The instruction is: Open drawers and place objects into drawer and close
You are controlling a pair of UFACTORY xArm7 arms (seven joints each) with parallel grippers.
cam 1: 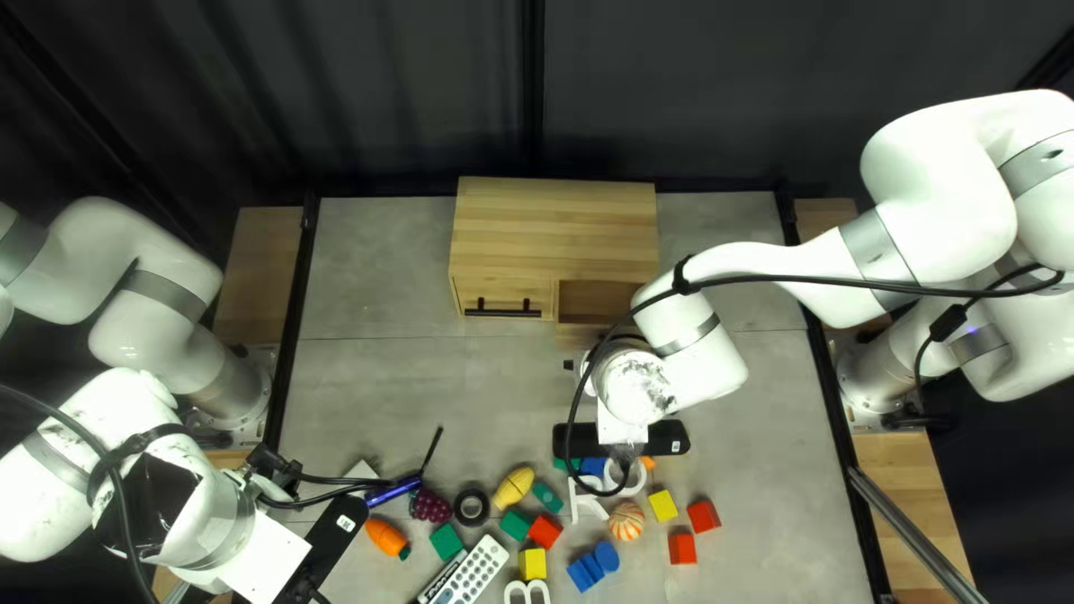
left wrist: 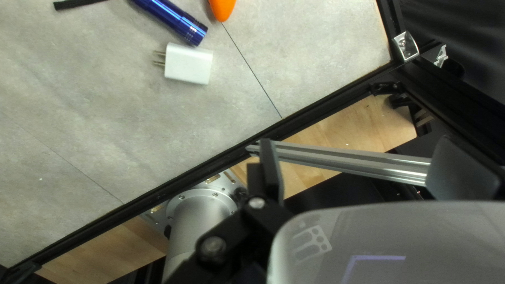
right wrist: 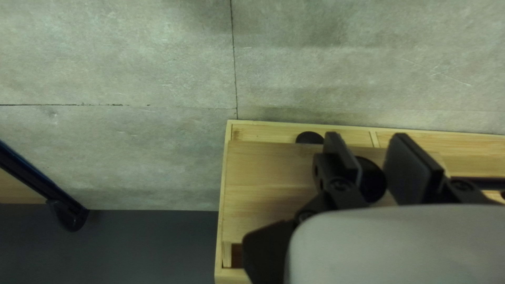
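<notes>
Currently, right gripper (right wrist: 367, 152): fingers set narrow, pressing from both sides on the black handle (right wrist: 371, 181) of the wooden drawer unit (right wrist: 268, 181). The rest of the handle's bar runs off to one side of the fingers. Bare grey table (right wrist: 118, 59) lies beyond the fingertips.

Right drawer (cam 1: 585, 335): appears to jut a little out of the unit toward those fingers, its front mostly hidden under the wrist. Left drawer (cam 1: 503, 294): flush with the unit, well aside of both grippers.

Left gripper (left wrist: 357, 157): fingers spread wide, nothing between them, hanging over the table's black edge rail (left wrist: 197, 177).

Well ahead of the left fingers, all lying on the table:
- white charger (left wrist: 188, 63)
- blue torch (left wrist: 169, 15), just beyond the charger
- orange toy carrot (left wrist: 223, 8)
</notes>
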